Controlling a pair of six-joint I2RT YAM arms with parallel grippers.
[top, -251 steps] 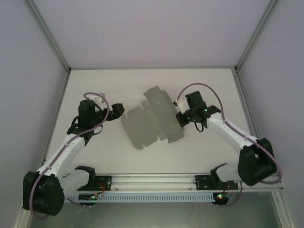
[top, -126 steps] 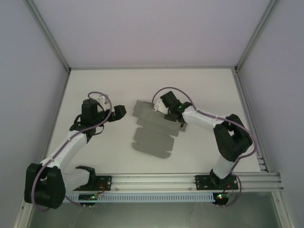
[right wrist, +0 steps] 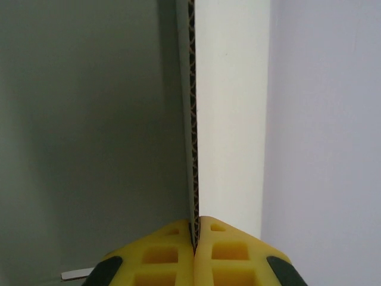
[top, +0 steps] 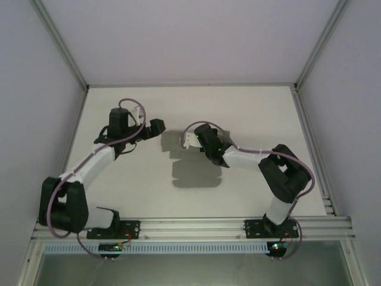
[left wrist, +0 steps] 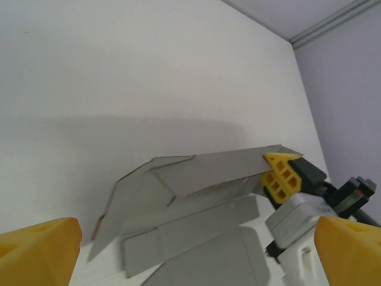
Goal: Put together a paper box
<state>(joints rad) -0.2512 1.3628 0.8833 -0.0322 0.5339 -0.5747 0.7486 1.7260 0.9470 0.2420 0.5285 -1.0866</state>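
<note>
Left gripper (top: 158, 127): jaws spread wide, nothing between them. It hangs over the table (top: 262, 113) just beside the far-left corner of the paper box (top: 196, 176).

Paper box: not yet a box. It is a flat grey die-cut sheet at mid-table, between the two arms. In the top view its long axis appears to run from roughly 9 o'clock to 3 o'clock, though the outline is irregular. From the left gripper the sheet lies at about 4 o'clock, near but not touching.

Right gripper (top: 190, 140): jaws pressed together on the sheet's far flap. This is the nearer arm, already on the work.

Key relation, as a judgement: the left gripper is level with the far flap and open toward it, so a short move toward 3 to 4 o'clock would reach the cardboard. The right gripper's pinch is what gives that move a lifted edge to meet.

View differences:
- The top view gives the layout and the gap, but the sheet reads as flat there.
- The left wrist view shows the far flap raised and tilted off the table, held at its right-hand corner by yellow fingers (left wrist: 280, 177), with the other panels lying flat below.
- The right wrist view shows the grip itself: the corrugated edge rises straight from between the closed pads (right wrist: 229, 250), grey face at 9 o'clock, white table at 3 o'clock.
</note>
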